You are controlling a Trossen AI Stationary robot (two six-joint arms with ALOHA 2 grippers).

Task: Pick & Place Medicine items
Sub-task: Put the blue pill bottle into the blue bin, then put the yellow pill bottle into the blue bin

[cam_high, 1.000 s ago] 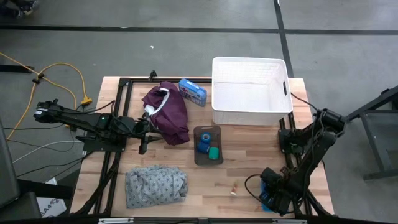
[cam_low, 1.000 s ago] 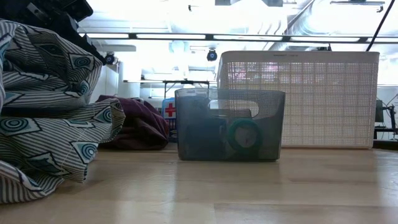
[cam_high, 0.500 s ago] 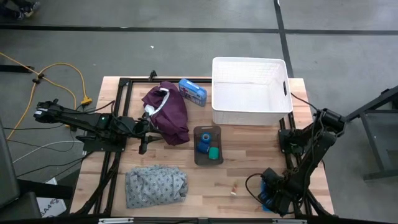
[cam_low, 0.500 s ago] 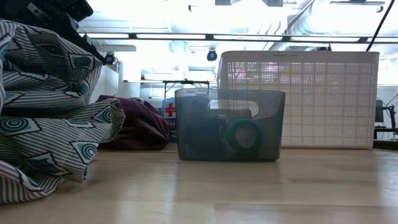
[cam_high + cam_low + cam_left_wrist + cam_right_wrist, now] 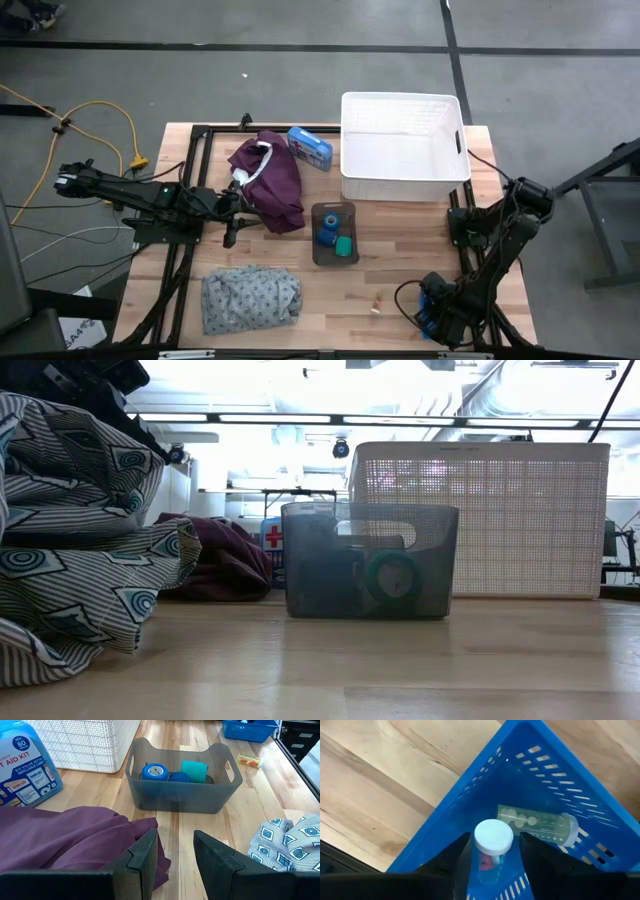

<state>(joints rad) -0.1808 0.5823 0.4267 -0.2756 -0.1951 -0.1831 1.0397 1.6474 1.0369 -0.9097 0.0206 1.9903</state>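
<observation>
Medicine rolls, blue (image 5: 327,231) and green (image 5: 344,246), sit inside the smoky grey bin (image 5: 333,233) at the table's middle in the high view, well apart from my right claw (image 5: 432,312), which hangs low over the front right corner above a blue basket (image 5: 428,322). A tiny pale piece (image 5: 377,302) lies on bare wood just beside that claw, towards the centre. My left claw (image 5: 232,203) waits at the maroon garment (image 5: 268,180), with the white basket (image 5: 404,147) far across from it.

Low view: only my left claw shows, at the upper left. Through the grey bin's wall (image 5: 368,560) I see the green roll (image 5: 391,576); the patterned cloth (image 5: 75,530) crowds the near side.

Left wrist view: my left fingers (image 5: 145,855) stand narrowly parted with nothing between them, over the maroon cloth's edge (image 5: 75,835). Ahead sits the bin (image 5: 183,777) with the blue roll (image 5: 154,772) and green roll (image 5: 194,770); beyond it lies the pale piece (image 5: 249,761), and off to one side a first-aid kit box (image 5: 27,770).

Right wrist view: my right fingers (image 5: 457,857) straddle a white-capped vial (image 5: 492,842) standing in the blue basket (image 5: 545,780); whether they still press it I cannot tell. A pale green tube (image 5: 537,824) lies just beyond, near but seemingly not touching.

I judge the step to be letting go of this vial in the blue basket. To do it well I should open wide enough to free the vial, keep clear of the tube and basket wall, then lift straight up before swinging away.
</observation>
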